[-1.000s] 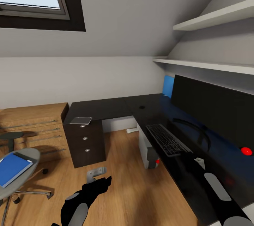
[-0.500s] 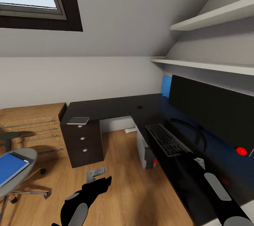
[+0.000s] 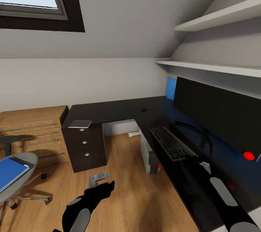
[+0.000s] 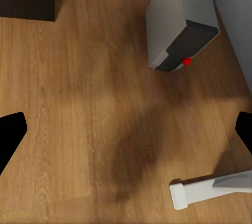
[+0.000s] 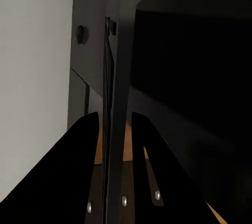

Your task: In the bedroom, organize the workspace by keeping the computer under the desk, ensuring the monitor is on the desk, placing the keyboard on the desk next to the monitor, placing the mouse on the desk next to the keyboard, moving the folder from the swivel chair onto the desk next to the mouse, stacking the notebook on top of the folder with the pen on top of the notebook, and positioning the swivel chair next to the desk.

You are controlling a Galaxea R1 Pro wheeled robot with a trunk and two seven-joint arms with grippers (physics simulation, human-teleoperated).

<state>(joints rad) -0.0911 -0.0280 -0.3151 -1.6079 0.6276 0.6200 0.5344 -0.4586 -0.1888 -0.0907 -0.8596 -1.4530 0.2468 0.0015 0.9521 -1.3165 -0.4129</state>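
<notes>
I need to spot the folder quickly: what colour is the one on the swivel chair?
Bright blue; the folder shows best in the head view.

The picture's edge cuts off the folder [image 3: 11,173] and swivel chair [image 3: 21,188].

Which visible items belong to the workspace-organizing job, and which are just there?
Job items:
glossy black L-shaped desk
wide black monitor
slim dark keyboard
bright-blue folder on grey swivel chair
light grey computer tower

Lying about:
light wooden dresser
white wall shelves
</notes>
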